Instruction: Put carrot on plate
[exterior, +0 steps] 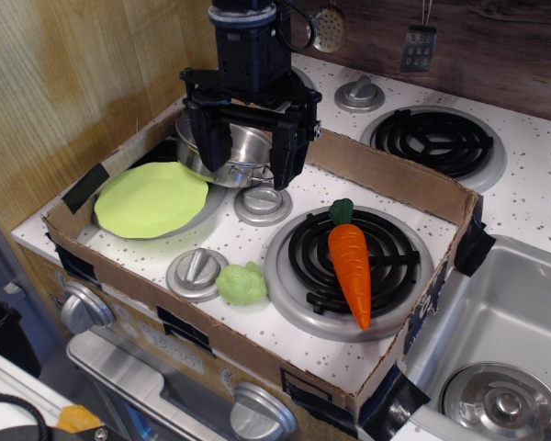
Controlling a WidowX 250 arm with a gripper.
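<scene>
The plate [151, 199] lies bare at the left of the bench [386, 354], tucked partly under the steel pot [231, 152], w/ nothing seen on it; the carrot [352, 262] is laid across the front-right burner [353, 264], green stub to the rear, well apart from the plate. The end effector [249, 147] is held over the pot w/ fingers spread wide, nothing gripped. A cardboard wall [257, 347] rings the bench; a pale green toy [241, 283] sits near its front edge.

I see the carrot [351, 263] lying on the front black coil burner [352, 261], green stub pointing away from me, well apart from the lime-green plate [151, 198] at the left. My gripper [247, 158] hangs with its fingers spread over the steel pot [228, 152] beside the plate. A pale green lumpy toy [242, 283] sits just left of the burner.
</scene>
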